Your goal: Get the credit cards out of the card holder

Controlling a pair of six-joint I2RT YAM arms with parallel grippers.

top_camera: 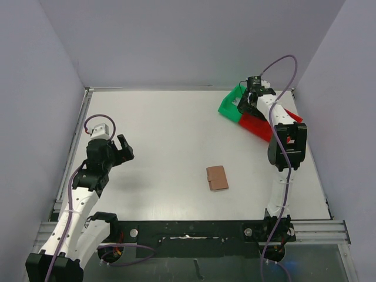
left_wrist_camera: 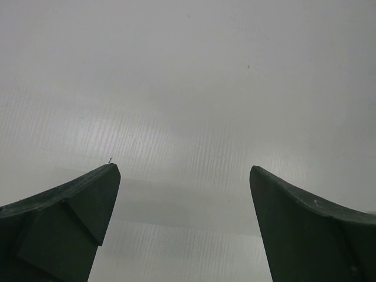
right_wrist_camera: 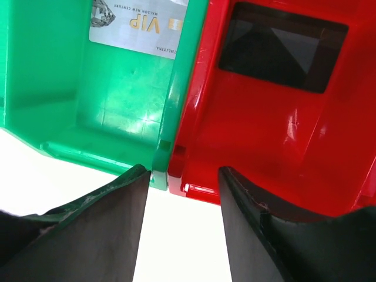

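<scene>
Both end effectors empty — cards in the far bins, holder mid-surface.

Nearest, the left arm (top_camera: 76, 200) sits folded at the left of the surface (top_camera: 176, 129), elbow low and wrist raised. The left end effector (top_camera: 124, 148) is released, fingers spread wide over bare surface and gripping nothing. The brown holder (top_camera: 217, 177) lies flat mid-surface, well apart from both arms. The right arm (top_camera: 285, 147) stretches almost straight to the far right corner. The right end effector (right_wrist_camera: 183, 171) is tipped down over the near rims where the green bin (right_wrist_camera: 117, 100) and red bin (right_wrist_camera: 247, 123) touch — fingers parted, nothing between them. A silver card (right_wrist_camera: 141, 26) printed VIP lies on the green bin's floor, and a black card (right_wrist_camera: 282, 50) lies in the red bin.
</scene>
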